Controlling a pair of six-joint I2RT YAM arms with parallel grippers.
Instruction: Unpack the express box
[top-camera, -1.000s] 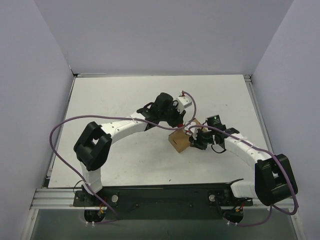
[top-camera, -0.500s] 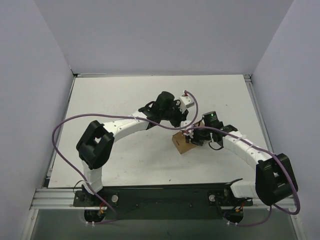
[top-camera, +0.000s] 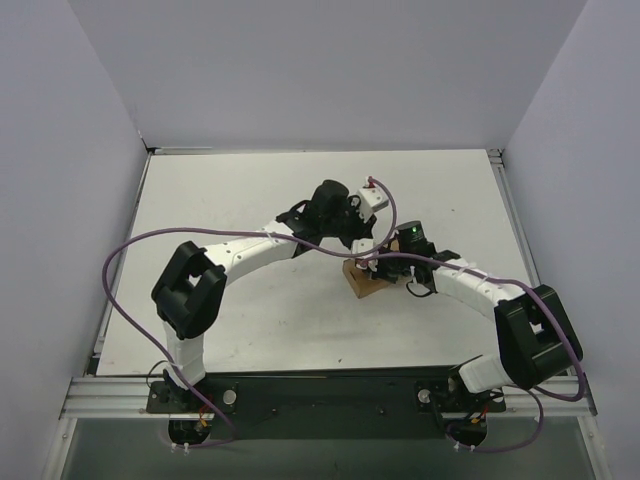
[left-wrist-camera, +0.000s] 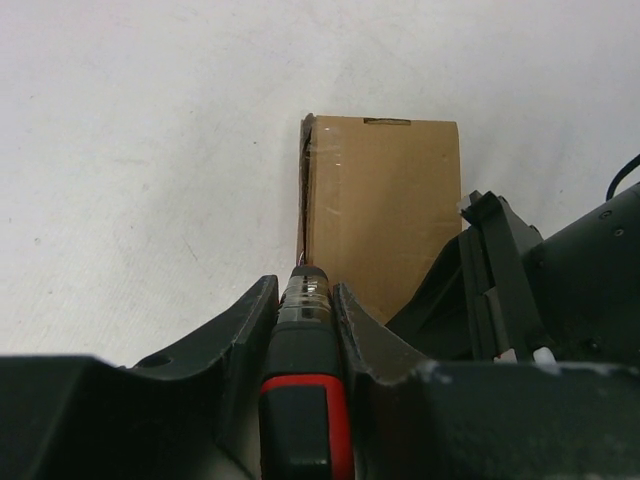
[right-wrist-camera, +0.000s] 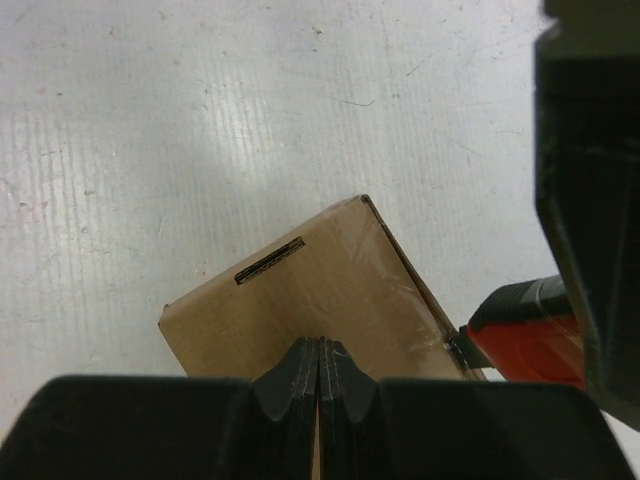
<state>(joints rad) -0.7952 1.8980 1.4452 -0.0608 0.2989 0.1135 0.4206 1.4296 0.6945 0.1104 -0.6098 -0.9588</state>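
- My left end effector (left-wrist-camera: 305, 300) is narrowed around the utility knife (left-wrist-camera: 305, 415). The red-and-black body is clamped between its fingers, and the blade tip sits at the near end of the taped edge of the express box (left-wrist-camera: 385, 200).
- My right end effector (right-wrist-camera: 318, 365) is nearly closed with its fingertips slightly apart, probably gripping the box's edge. It sits over the near edge of the box's top face. I judge it is pinning the box down, but I can't confirm contact.
- The box lies flat on the table (top-camera: 230, 200), slightly right of centre in the overhead view, between the two wrists. Its flaps look closed.
- Risk: if the blade is off the seam, it may skate onto the table or gouge the cardboard instead of parting the tape.
- Risk: only nearly closed fingertips steady the box, so knife drag could spin or slide it.
- Risk: the right wrist's dark housing is just beside the knife fingers at the lower right of the left wrist view. A sideways stroke could make the two clash.
- Room: bare table spreads above and to the left of the box in the overhead frame, and the enclosure walls stand well apart. A cut toward the upper part of that frame has free run.
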